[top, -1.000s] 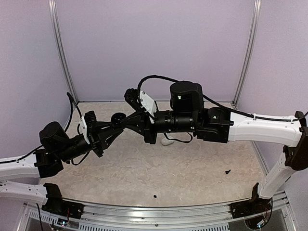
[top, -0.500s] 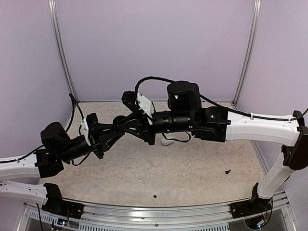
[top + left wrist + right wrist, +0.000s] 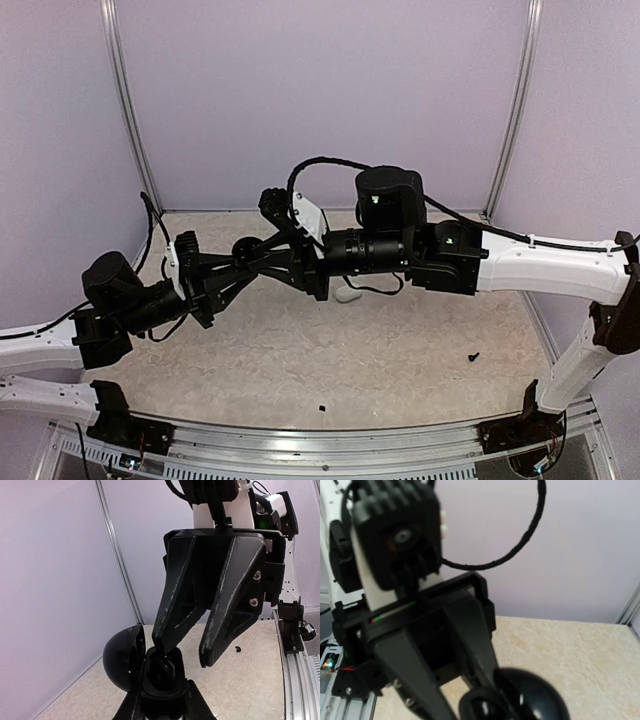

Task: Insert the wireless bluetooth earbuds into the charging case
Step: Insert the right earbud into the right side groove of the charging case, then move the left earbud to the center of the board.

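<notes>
My left gripper (image 3: 165, 700) is shut on the body of a black charging case (image 3: 162, 680), held above the table. Its domed lid (image 3: 120, 660) is swung open to the left. My right gripper (image 3: 186, 655) hangs over the case from the other side with its jaws apart. One of its fingertips (image 3: 162, 647) reaches into the cavity, where a dark rounded shape, seemingly an earbud (image 3: 162, 672), lies. In the top view both grippers meet at the case (image 3: 246, 247), left of centre. In the right wrist view the case (image 3: 535, 697) is blurred at the bottom edge.
A small white object (image 3: 347, 294) lies on the table, partly hidden under the right arm. Two tiny black bits (image 3: 473, 356) (image 3: 322, 408) sit on the marble-patterned table. Purple walls close in the back and both sides.
My right gripper's jaws have opened over the case. Both arms dipped slightly and came back; the left gripper's hold on the case is unchanged.
</notes>
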You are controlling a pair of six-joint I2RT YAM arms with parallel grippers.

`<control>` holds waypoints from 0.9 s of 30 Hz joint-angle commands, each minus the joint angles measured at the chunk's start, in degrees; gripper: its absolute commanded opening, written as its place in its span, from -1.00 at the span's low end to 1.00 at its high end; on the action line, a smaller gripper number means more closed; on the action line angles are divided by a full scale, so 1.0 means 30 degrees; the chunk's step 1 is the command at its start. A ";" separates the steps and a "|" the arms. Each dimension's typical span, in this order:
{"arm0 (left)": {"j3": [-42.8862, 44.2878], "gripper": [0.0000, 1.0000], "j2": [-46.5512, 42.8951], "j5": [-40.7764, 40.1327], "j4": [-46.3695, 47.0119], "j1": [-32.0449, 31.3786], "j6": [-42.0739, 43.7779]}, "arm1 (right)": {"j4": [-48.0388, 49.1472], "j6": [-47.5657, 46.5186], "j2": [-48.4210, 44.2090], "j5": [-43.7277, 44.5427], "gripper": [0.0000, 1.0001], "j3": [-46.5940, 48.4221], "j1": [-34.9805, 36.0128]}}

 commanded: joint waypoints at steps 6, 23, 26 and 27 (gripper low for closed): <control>0.0080 -1.00 -0.0004 0.0709 0.1236 0.0349 -0.0771 | 0.0033 -0.0334 -0.1310 -0.0115 -0.50 -0.0409 -0.0158; -0.0195 -1.00 0.1243 -0.0011 0.2792 0.1251 -0.3330 | -0.6927 0.8220 -0.4928 0.2685 0.46 -0.4354 -0.6953; -0.0302 -1.00 0.1483 0.0051 0.3150 0.1308 -0.3566 | -0.9152 1.0450 -0.5581 0.2461 0.50 -0.6208 -0.8622; -0.0347 -1.00 0.1592 0.0121 0.3250 0.1342 -0.3627 | -0.9732 1.1254 -0.5839 0.2291 0.50 -0.6904 -0.9246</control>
